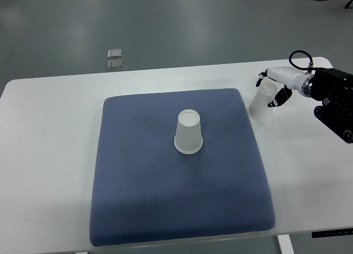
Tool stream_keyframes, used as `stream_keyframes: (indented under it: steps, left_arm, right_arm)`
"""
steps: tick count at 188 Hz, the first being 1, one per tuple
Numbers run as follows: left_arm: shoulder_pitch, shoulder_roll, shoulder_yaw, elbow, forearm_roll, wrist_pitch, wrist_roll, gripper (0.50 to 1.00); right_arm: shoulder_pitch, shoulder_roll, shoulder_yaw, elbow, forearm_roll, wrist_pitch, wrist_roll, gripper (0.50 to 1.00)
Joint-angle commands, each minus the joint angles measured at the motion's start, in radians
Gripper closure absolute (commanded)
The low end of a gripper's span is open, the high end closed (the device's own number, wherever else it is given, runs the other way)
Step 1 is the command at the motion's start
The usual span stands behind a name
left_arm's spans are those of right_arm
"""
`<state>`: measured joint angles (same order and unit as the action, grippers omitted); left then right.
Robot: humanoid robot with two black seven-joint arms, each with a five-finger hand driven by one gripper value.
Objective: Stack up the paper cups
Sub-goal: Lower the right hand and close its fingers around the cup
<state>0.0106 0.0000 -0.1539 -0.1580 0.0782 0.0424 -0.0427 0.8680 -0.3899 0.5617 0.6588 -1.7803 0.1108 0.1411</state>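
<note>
One white paper cup [188, 132] stands upside down near the middle of the blue mat [138, 176]. A second white paper cup [261, 104] is at the mat's right edge, upside down and tilted, over the white table. My right hand [271, 87] reaches in from the right edge and its fingers are open on either side of this cup's upper part. I cannot tell whether the cup still touches the table. The left arm does not show.
The white table [49, 154] carries the mat, with bare surface left and right of it. Two small shiny square objects [115, 59] lie on the grey floor beyond the table's far edge.
</note>
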Motion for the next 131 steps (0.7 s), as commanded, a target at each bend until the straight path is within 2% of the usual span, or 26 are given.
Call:
stream_keyframes:
  steps: [1,33,62,88,131]
  left_arm:
    - [0.0,0.0,0.0,0.0,0.0,0.001,0.0,0.5]
    - [0.0,0.0,0.0,0.0,0.0,0.001,0.0,0.5]
    - [0.0,0.0,-0.001,0.0,0.0,-0.001,0.0,0.5]
    - [0.0,0.0,-0.001,0.0,0.0,0.001,0.0,0.5]
    - [0.0,0.0,0.0,0.0,0.0,0.001,0.0,0.5]
  right_arm:
    - [0.0,0.003,0.0,-0.005,-0.008,-0.011,0.0,0.589]
    - [0.0,0.008,-0.017,-0.013,-0.013,-0.036,0.0,0.609]
    - [0.0,0.009,-0.028,-0.013,-0.013,-0.037,0.0,0.699]
    - [0.0,0.008,-0.029,-0.013,-0.015,-0.037,0.0,0.742]
    - [0.0,0.002,-0.028,-0.013,-0.025,-0.039,0.0,0.885]
